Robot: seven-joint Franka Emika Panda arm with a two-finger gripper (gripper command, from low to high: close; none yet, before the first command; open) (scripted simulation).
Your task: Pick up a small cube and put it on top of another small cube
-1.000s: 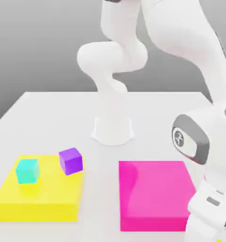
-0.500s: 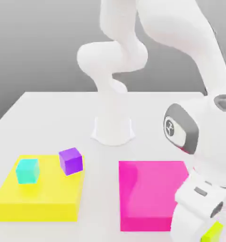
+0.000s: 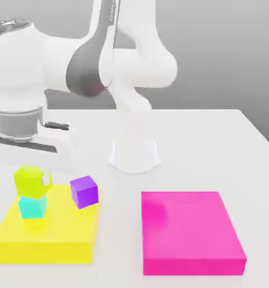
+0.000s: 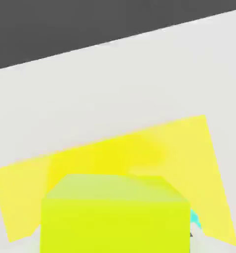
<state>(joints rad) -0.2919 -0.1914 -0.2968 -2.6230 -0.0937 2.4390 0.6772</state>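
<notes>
- Across from the exterior view's right to its left, I've carried the lime cube [image 3: 31,182], gripped between my fingers [image 3: 46,179].
- Exterior view: it's above the teal cube [image 3: 32,207], contact unclear; hand view: just a teal sliver past it.
- Beneath, the yellow block [image 3: 55,230].
- To the right in the exterior view, the magenta block [image 3: 187,225].
</notes>
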